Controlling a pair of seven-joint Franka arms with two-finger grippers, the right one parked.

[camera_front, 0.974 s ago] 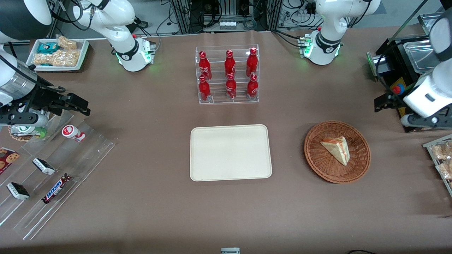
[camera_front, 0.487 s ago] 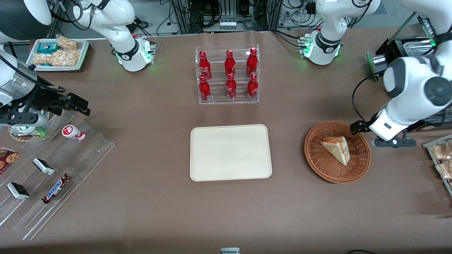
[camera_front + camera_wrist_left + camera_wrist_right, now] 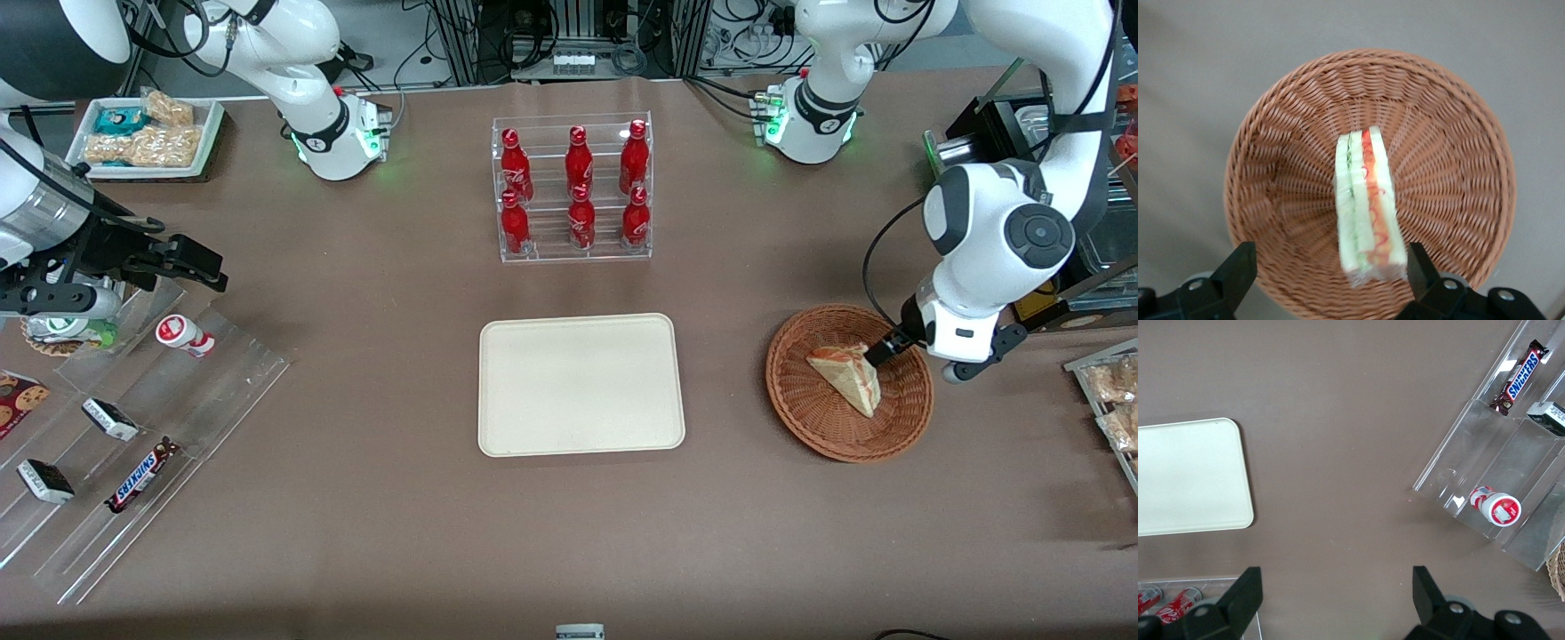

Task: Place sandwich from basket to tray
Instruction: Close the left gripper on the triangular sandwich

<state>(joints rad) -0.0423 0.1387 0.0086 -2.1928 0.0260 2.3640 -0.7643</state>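
Claw (image 3: 876, 358) arrived, spread, over sandwich (image 3: 846, 375); tip seemingly camera-ward.

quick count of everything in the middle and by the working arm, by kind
red bottles in clear rack: 6
sandwich in basket: 1
basket: 1
tray: 1
gripper, open above the sandwich: 1
total: 10
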